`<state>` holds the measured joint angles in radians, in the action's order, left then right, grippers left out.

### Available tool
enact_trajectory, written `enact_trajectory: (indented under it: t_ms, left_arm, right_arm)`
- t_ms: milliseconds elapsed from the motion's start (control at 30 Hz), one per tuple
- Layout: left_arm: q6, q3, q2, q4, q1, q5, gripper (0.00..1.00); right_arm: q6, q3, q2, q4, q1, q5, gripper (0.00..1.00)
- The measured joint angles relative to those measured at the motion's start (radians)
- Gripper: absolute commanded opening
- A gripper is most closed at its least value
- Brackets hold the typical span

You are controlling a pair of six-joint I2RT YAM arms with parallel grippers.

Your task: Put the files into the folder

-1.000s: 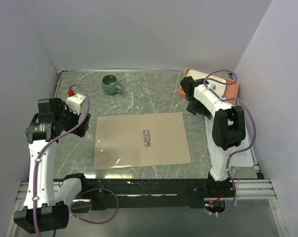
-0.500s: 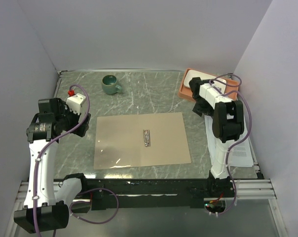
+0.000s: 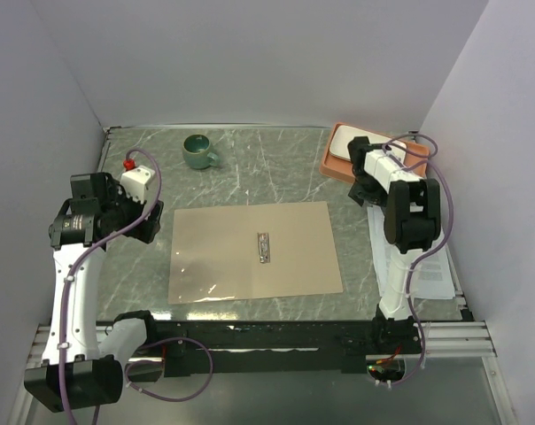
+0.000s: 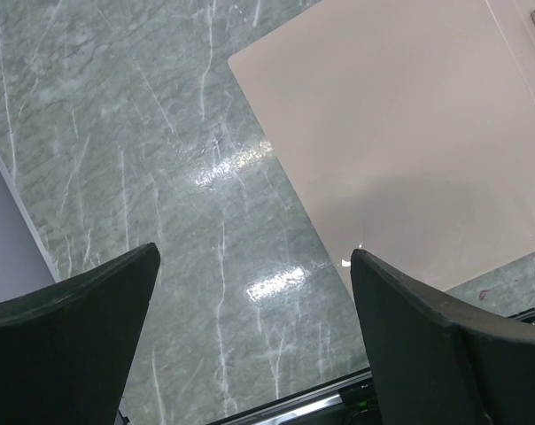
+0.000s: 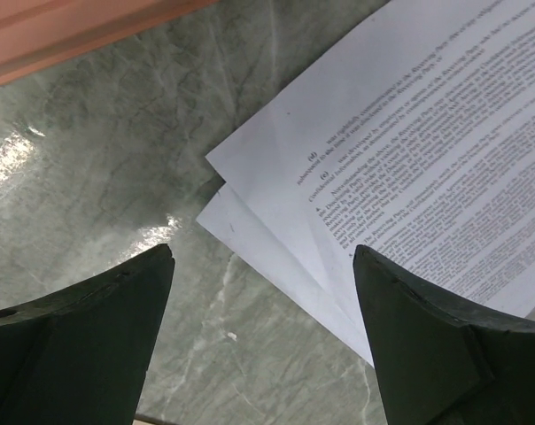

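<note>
One green marble table (image 3: 250,168) carries everything. Two arms rise at its sides: the left gripper (image 4: 254,257) hangs with jaws apart over bare stone beside a corner of the folder (image 3: 254,251), and the right gripper (image 5: 260,257) hangs, jaws also spread, over the corner of the files (image 5: 445,159). The tan folder lies open and flat at the centre. Overlapping printed sheets lie outside it by the right edge, near the orange tray (image 3: 415,159) holding a white plate (image 3: 347,140). Far left sits a green cup (image 3: 197,150); a metal clip (image 3: 264,247) marks the folder's middle
</note>
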<state>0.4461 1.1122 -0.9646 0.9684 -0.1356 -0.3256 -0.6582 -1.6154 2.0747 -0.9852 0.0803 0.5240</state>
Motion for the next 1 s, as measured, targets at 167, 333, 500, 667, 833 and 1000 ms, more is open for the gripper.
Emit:
enact_trajectory:
  t_ms: [167, 333, 500, 667, 833, 1000]
  left_arm:
    - [-0.003, 0.006, -0.004, -0.001, 0.000, -0.001, 0.96]
    - [-0.006, 0.007, -0.009, -0.004, 0.000, 0.000, 0.96]
    - [-0.006, 0.007, -0.013, -0.008, 0.000, 0.000, 0.96]
    - [-0.007, 0.007, -0.021, -0.017, 0.000, 0.000, 0.96]
    - [-0.007, 0.006, -0.021, -0.022, 0.000, 0.001, 0.96]
    - [-0.007, 0.006, -0.021, -0.027, 0.000, 0.003, 0.96]
  right_arm:
    - [0.002, 0.000, 0.034, 0.006, -0.001, -0.018, 0.83]
    - [0.002, -0.002, 0.050, 0.002, -0.005, -0.022, 0.79]
    - [0.001, 0.003, 0.050, 0.000, -0.017, -0.026, 0.73]
    - [0.002, 0.021, 0.043, 0.005, -0.037, -0.026, 0.66]
    - [0.003, 0.034, 0.037, 0.007, -0.058, -0.029, 0.51]
    - [0.004, 0.044, 0.037, 0.016, -0.060, -0.035, 0.29]
